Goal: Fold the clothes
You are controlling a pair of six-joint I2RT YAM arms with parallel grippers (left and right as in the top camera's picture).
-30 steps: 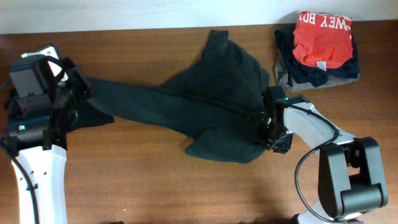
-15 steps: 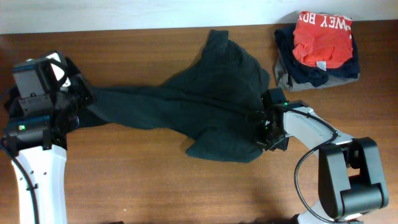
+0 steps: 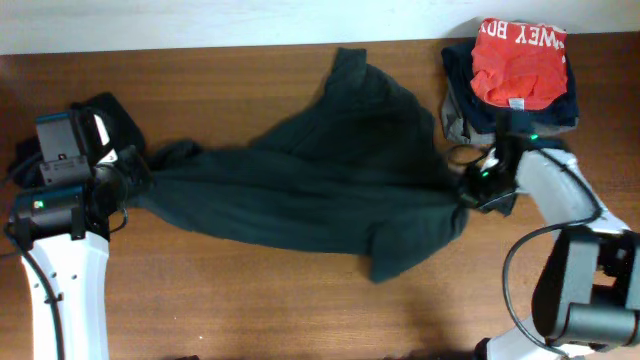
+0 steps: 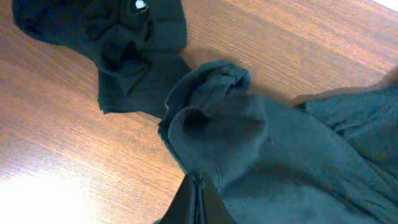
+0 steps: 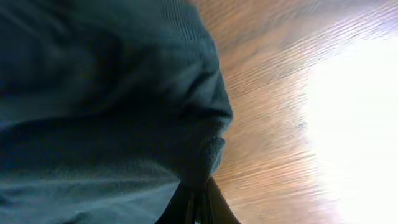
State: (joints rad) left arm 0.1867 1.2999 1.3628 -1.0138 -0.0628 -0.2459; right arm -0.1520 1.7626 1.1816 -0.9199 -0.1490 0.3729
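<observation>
Both jaws are clamped on the dark T-shirt (image 3: 300, 185), with the left gripper (image 3: 140, 178) and right gripper (image 3: 468, 192) at its ends. Pull evenly to flatten it.

The right fingers (image 3: 472, 192) have closed on the T-shirt (image 3: 300, 190) at its edge and moved toward the folded pile (image 3: 520, 75), ending just below it. The cloth came along and now lies wider and flatter, its lower corner nearer the pile. Far from the pile, the left fingers (image 3: 133, 180) have shifted slightly, uncovering a second dark garment (image 3: 108, 108).
</observation>
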